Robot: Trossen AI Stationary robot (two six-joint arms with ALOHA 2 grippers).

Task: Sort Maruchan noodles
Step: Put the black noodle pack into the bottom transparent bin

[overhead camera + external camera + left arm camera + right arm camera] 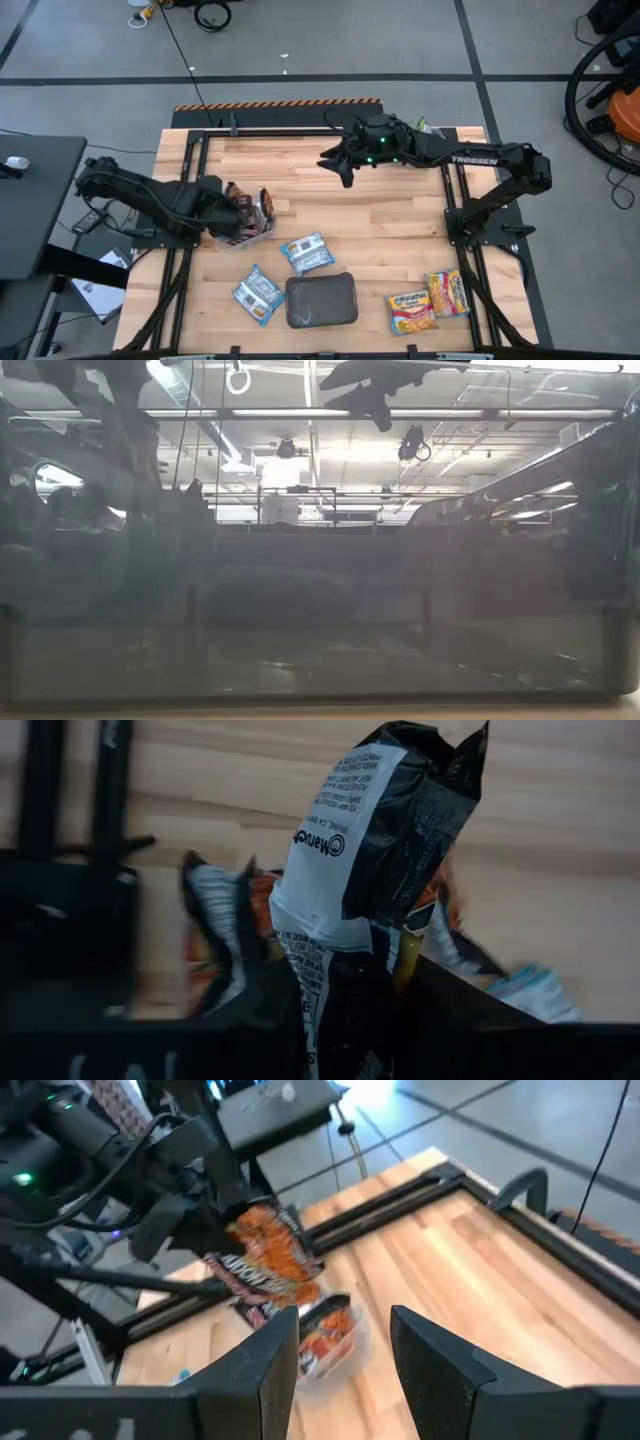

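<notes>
Grey floor with taped lines surrounds a pale wooden table [380,215], framed by dark rails. At its left edge the left gripper [205,1230] pinches one dark red-brown packet [385,830] and holds it up on end, long axis roughly vertical, just above a clear tub [330,1342] that already holds similar packets. That tub lies directly beneath the claw, so a release would likely drop the packet in with its kind. The right gripper [345,1355] hangs well apart over the far middle of the table, fingers spread and empty, pointing toward the left arm. Near the front edge two blue-white packets [307,252] lie flat beside a dark tray [322,301], and two yellow-orange packets [448,294] lie further right, nearer the right arm. From table height, a dark translucent wall blocks almost everything; only the ceiling, the right gripper's fingers and the left arm show.
</notes>
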